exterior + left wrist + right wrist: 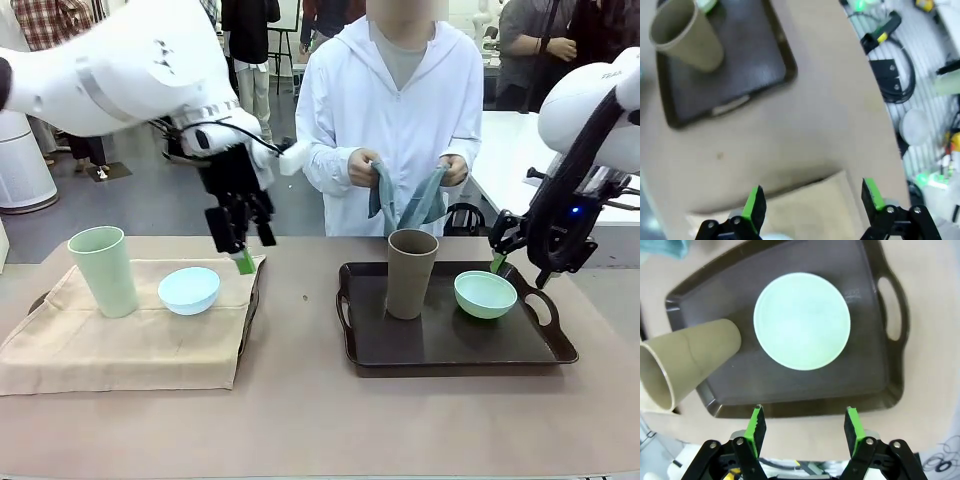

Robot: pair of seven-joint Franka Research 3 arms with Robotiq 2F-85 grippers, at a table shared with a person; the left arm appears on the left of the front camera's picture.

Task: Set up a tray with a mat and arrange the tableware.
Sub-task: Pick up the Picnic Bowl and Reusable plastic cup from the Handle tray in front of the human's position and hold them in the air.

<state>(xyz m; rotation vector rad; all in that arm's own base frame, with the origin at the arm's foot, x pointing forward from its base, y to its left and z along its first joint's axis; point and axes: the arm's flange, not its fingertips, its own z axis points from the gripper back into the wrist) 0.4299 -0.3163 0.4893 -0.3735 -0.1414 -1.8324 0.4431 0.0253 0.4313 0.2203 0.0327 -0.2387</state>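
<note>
While the person holds a cloth (405, 205) (surely the mat for the bare tray (440, 340)), my right gripper (497, 262) hangs, fingers apart, beside the mint bowl (485, 293) and brown cup (411, 270). My left gripper (243, 258), spread wider, hovers over the mat (130, 340) bearing the green cup (103, 268) and blue bowl (189, 289).

The pale green cup (103, 270) and light blue bowl (189, 290) stand upright on a beige mat (130, 345), the bowl just beside the left pincer (245, 255). The brown cup (411, 272) and mint green bowl (485, 294) stand on a dark tray (450, 345), the bowl right below the right pincer (498, 262).
</note>
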